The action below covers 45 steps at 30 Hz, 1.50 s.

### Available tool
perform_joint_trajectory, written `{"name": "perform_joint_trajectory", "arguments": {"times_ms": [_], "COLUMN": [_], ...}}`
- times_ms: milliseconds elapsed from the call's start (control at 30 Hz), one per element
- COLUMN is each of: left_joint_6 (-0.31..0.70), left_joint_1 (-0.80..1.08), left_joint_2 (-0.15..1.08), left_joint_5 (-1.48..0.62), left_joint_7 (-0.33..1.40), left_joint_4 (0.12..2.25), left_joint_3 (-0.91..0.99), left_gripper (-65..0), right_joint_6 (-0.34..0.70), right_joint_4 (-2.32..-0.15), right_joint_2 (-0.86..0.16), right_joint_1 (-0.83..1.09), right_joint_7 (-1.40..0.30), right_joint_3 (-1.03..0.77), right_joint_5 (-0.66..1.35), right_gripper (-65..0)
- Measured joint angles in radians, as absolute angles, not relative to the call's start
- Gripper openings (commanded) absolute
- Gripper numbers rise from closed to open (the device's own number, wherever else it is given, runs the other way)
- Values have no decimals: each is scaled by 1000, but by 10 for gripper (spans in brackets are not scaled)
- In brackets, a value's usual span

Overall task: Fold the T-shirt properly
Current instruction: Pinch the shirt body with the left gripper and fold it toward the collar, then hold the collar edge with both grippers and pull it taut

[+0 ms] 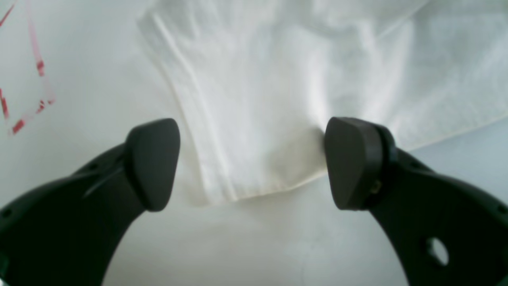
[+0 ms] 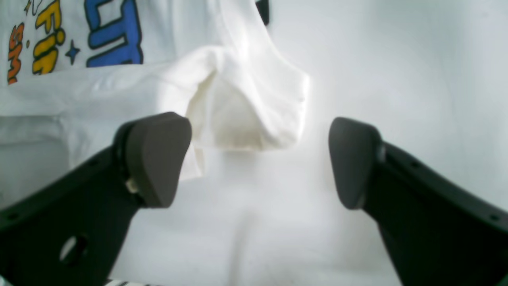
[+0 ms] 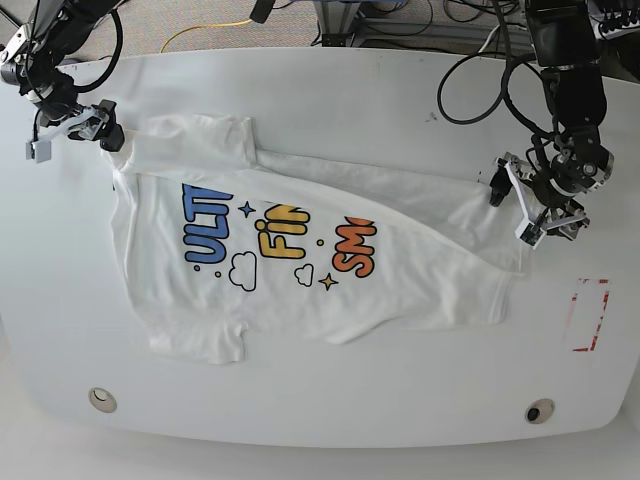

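Observation:
The T-shirt [image 3: 300,250] lies spread on the white table [image 3: 400,400], print side up, with blue, yellow and orange lettering; its far edge is folded over in a wrinkled band. My left gripper [image 3: 512,208] hovers at the shirt's right end. In the left wrist view, my left gripper [image 1: 254,163] is open with a plain white hem corner [image 1: 254,159] lying between its fingers, ungripped. My right gripper [image 3: 75,135] is at the far left sleeve. The right wrist view shows my right gripper [image 2: 254,163] open just short of the rumpled sleeve [image 2: 246,115].
A red-marked rectangle [image 3: 590,315] sits on the table near the right edge, also visible as red marks [image 1: 24,99] in the left wrist view. Two round holes [image 3: 100,400] are set along the front edge. Cables hang behind the table.

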<state>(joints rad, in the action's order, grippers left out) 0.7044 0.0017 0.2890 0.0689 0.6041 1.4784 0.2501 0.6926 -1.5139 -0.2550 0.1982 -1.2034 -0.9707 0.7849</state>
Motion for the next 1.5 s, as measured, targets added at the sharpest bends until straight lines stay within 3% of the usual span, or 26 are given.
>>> {"name": "perform_joint_trajectory", "arguments": {"times_ms": [467,533,600,700,767,800,1033,1500], "left_joint_6": [700,700,700,700,700,700,705,715], "left_joint_1": [-70,-63,-53,-33,-17,-9,68,336], "left_joint_2": [289,289,289,289,290,290,287,282], "left_joint_5": [50,43,39,27,19,17,11,25], "left_joint_7": [478,473,468,451,440,435,430,609], "left_joint_4": [1288,1286,1290,1290,1291,1295,1341,1642], "left_joint_3": [253,255,255,255,255,255,323,411], "left_gripper": [-128,-167,-237,-350,-407,-418,-528,-531], "right_joint_6": [701,701,700,700,700,699,699,700], "right_joint_4": [-1334,-1316,-1307,-1301,-1299,-1299,-1309,-1438], "right_joint_2": [-266,-270,-274,-274,-267,-265,-266,-317], "right_joint_1": [112,112,115,114,115,115,146,228], "right_joint_7": [-1142,-1113,-1090,-1086,-1106,-1108,-1105,-1216], "right_joint_3": [-965,-951,-922,-896,-894,-894,-873,-865], "right_joint_5": [776,781,786,781,775,770,785,770], "right_gripper": [-155,-171,-241,-439,-612,-650,-650,-637]}}
